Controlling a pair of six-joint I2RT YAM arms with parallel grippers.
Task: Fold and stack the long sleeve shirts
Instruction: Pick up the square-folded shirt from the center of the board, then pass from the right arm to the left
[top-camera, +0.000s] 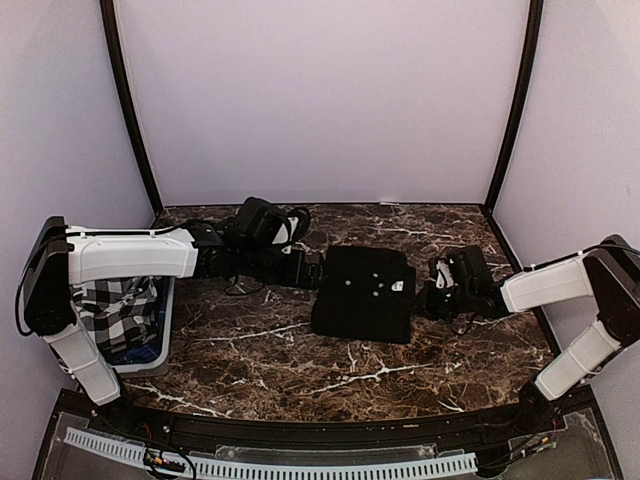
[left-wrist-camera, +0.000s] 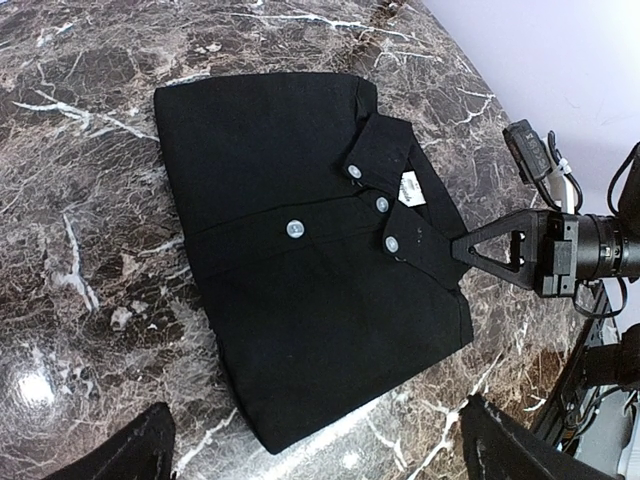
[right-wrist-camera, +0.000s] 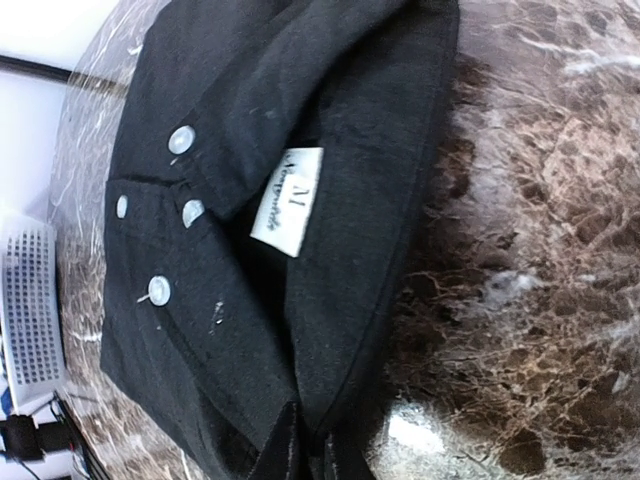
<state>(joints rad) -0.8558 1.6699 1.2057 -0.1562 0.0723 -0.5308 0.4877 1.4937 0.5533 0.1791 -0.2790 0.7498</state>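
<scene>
Long sleeve shirt (top-camera: 362, 292), black and folded, has a white label (right-wrist-camera: 287, 200) reading "M"; left gripper (top-camera: 314, 270) at nine o'clock is released, right gripper (right-wrist-camera: 305, 447) at three o'clock is clenched.

Diffuse overhead light casts only soft shadows. The polished worktop (left-wrist-camera: 90, 250) returns white glare patches in both wrist views, and the black shirt (left-wrist-camera: 300, 260) loses fold detail. Right wrist view soft-focused; left wrist view bowed at edges.

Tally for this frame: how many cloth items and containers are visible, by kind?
Black folded shirt: 1
Checked cloth: 1
White slatted basket: 1
Total: 3
</scene>
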